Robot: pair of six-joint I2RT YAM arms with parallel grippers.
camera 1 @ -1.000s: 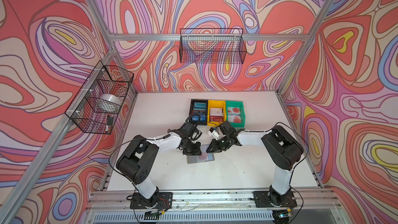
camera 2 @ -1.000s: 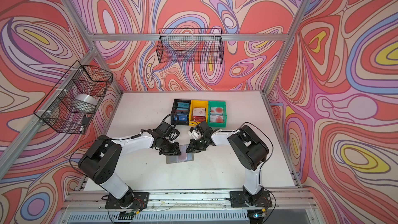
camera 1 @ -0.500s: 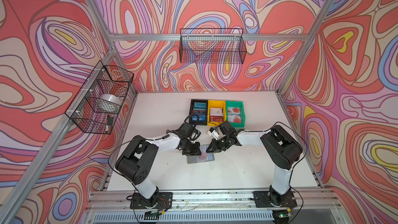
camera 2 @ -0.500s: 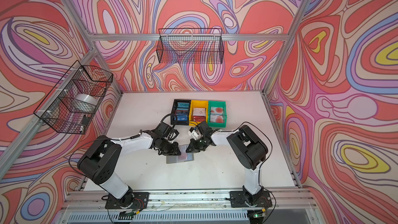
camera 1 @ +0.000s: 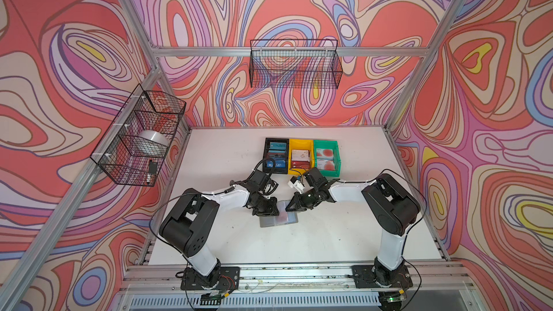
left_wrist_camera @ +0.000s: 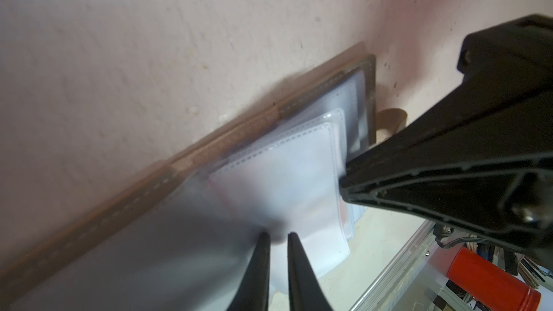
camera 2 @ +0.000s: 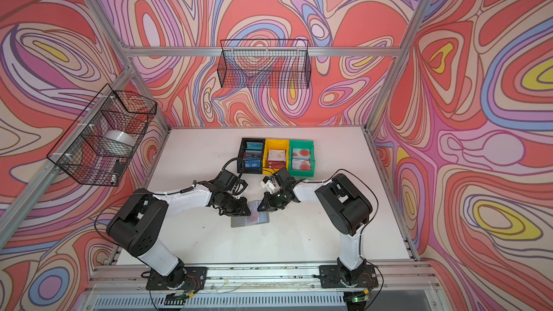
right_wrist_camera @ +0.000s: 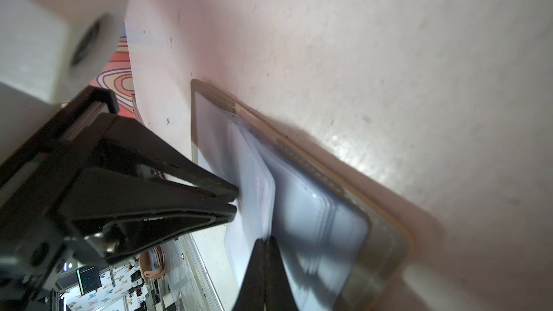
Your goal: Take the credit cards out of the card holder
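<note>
An open card holder [camera 1: 278, 219] lies flat on a white table [camera 1: 344, 234]. It is set just in front of three bins and between two robot grippers.

The only writing that can be read is "UP", printed on a blue card [camera 1: 279, 163] in the black bin [camera 1: 266, 157]. A white card [camera 1: 300, 154] and a dark red card [camera 1: 300, 164] are kept in the yellow bin [camera 1: 300, 142]. Pale cards [camera 1: 326, 153] with red circles are stacked in the green bin [camera 1: 338, 157].

Two wire baskets are hung on the swirl-patterned walls. The back basket [camera 1: 294, 64] is seen with nothing visible inside, and a silver tape roll [camera 1: 154, 139] is held in the side basket [camera 1: 134, 145].

Clear pockets [left_wrist_camera: 284, 181] are fanned up from the holder, and a pinkish card [camera 1: 283, 218] is seen through the plastic. The left gripper [left_wrist_camera: 276, 236] is closed down on the edge of the pockets, with only a narrow slit left between its tips. The right gripper [right_wrist_camera: 264, 239] is fully closed at the edge of an upright pocket leaf. Whether a card is caught there cannot be told.

In both top views, the holder's far half is hidden by the two grippers.

Compared with a second ago, the arms and holder are found in almost the same places, and the right jaws have been drawn fully together.
</note>
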